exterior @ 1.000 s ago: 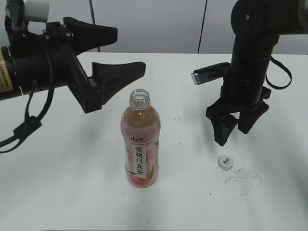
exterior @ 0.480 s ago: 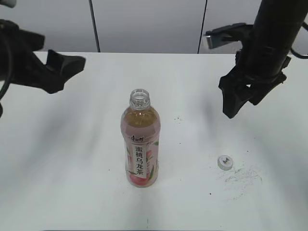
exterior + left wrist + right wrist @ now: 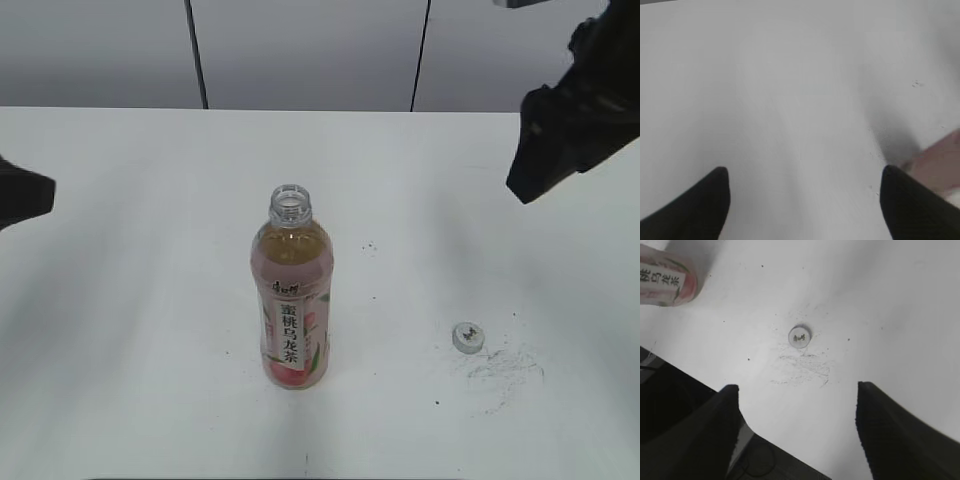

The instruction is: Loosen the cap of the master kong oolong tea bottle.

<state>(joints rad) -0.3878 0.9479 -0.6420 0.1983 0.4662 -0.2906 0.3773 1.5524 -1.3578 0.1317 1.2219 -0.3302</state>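
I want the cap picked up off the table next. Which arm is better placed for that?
The right one, probably. The cap lies on the table's right side, and the right gripper is open with the cap in its wrist view. The left gripper sits at the far left, beyond the bottle.

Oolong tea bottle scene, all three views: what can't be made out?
- Left gripper: exterior view cuts it at the left edge.
- Master kong oolong tea bottle: left wrist view shows only a blurred pink patch at the right edge.
- Cap: logo too small to read in the right wrist view.
- Right gripper: exterior view cuts it at the frame corner.
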